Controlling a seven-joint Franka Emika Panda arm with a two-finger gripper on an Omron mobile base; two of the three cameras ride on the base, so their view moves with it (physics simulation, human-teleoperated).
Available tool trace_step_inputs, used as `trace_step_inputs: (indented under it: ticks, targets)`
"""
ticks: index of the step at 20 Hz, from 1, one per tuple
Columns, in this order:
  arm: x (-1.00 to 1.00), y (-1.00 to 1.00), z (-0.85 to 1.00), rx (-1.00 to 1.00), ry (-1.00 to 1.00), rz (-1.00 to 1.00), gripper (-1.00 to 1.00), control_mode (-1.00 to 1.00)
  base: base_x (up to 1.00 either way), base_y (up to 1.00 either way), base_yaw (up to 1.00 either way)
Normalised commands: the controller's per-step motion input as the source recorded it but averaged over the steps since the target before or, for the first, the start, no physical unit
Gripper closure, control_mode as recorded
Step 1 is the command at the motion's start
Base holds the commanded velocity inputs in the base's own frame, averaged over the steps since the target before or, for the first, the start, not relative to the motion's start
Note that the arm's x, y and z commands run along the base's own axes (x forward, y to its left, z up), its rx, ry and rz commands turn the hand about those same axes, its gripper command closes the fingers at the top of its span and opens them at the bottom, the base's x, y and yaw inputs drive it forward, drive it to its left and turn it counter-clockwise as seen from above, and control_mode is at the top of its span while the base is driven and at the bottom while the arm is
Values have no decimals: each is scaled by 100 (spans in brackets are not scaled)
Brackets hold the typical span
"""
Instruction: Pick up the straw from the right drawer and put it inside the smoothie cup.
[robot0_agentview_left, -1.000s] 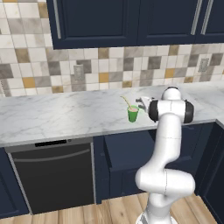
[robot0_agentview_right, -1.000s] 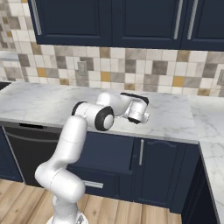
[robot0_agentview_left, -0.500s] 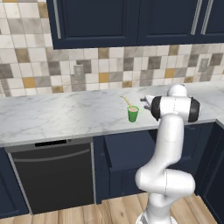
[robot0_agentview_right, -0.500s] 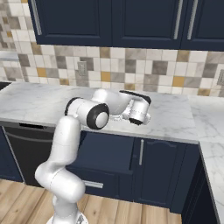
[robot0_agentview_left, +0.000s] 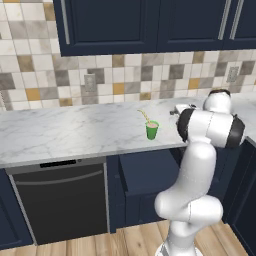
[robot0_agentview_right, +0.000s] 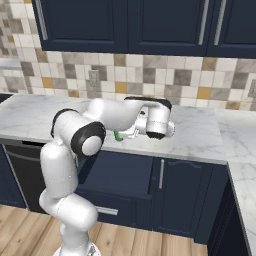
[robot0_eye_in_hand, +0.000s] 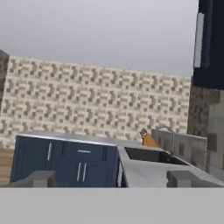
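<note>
Up on the marble counter (robot0_agentview_left: 60, 135), the smoothie cup (robot0_agentview_left: 152, 129) holds the straw (robot0_agentview_left: 143, 115); gripper (robot0_eye_in_hand: 111, 177) jaws spread wide, empty.

Navy cabinets (robot0_agentview_left: 115, 25), a mosaic tile backsplash (robot0_agentview_left: 60, 80), a marble counter (robot0_agentview_left: 60, 135) and wood flooring (robot0_agentview_left: 115, 245).

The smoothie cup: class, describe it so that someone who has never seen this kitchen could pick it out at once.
Find the white marble counter under the tiled backsplash. Near its front edge, above the open navy drawer right of the black dishwasher, stands the smoothie cup. It is small, bright green and tapered, with a thin pale straw leaning out.
</note>
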Motion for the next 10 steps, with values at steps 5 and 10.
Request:
trace_step_inputs:
  ticks: [5,10]
  targets:
    - [-100,5,28,-19,-22,-4,-100,-100,0,0,0]
    - [-89,1,9,-14,-28,-16,-100,-100,0,0,0]
